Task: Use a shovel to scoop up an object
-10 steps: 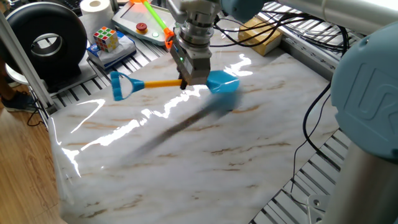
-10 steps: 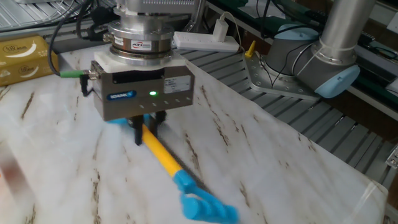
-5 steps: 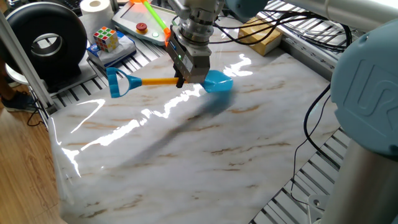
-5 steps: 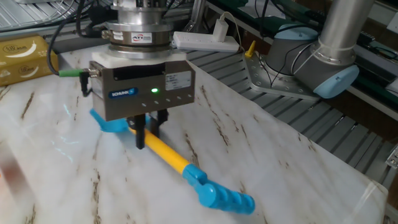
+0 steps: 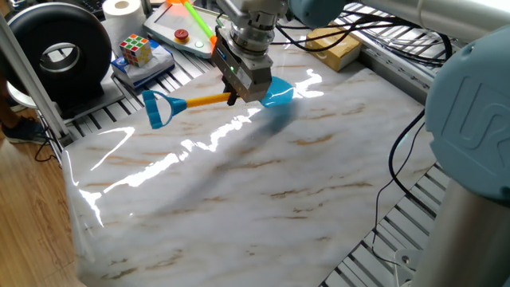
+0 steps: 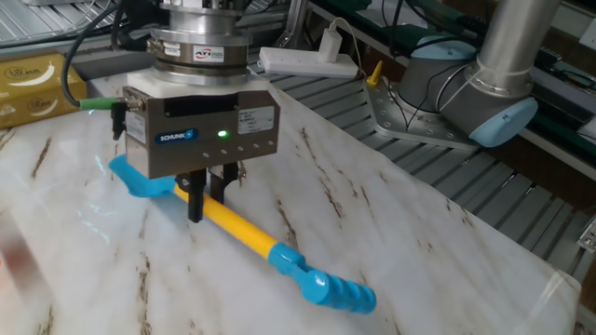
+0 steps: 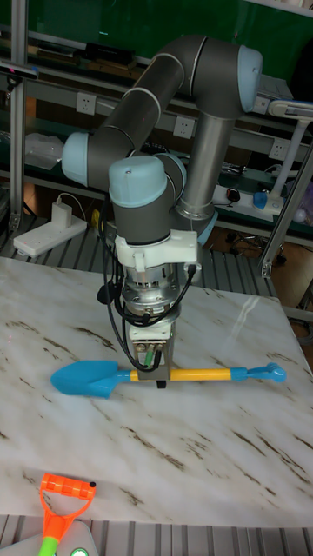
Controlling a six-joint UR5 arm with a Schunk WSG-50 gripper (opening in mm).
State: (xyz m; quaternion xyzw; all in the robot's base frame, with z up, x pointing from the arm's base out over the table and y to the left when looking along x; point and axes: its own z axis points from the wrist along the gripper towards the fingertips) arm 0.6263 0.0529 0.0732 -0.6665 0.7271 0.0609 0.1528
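The shovel [image 5: 199, 100] has a light-blue blade, an orange-yellow shaft and a blue loop end. My gripper [image 5: 237, 97] is shut on the shaft close to the blade. The blade [image 5: 277, 93] points toward the back right of the marble table. The other fixed view has the shovel [image 6: 247, 233] slanting across the marble under the gripper [image 6: 209, 197]. In the tall fixed view the shovel [image 7: 204, 374] lies level, held by the gripper [image 7: 161, 380]. The object, a tan-yellow block [image 5: 335, 44], rests at the table's back edge, apart from the blade. That block [image 6: 33, 79] shows again at the far left.
A puzzle cube [image 5: 135, 49] sits on a blue box at the back left, near a black round unit [image 5: 60, 52] and a paper roll [image 5: 123, 9]. A green-shafted toy with an orange head [image 7: 63, 495] lies off the marble. Cables run behind the block.
My gripper has carried the shovel toward the back of the table, nearer the tan block. The blade end has swung further toward the block and the loop end has trailed behind.
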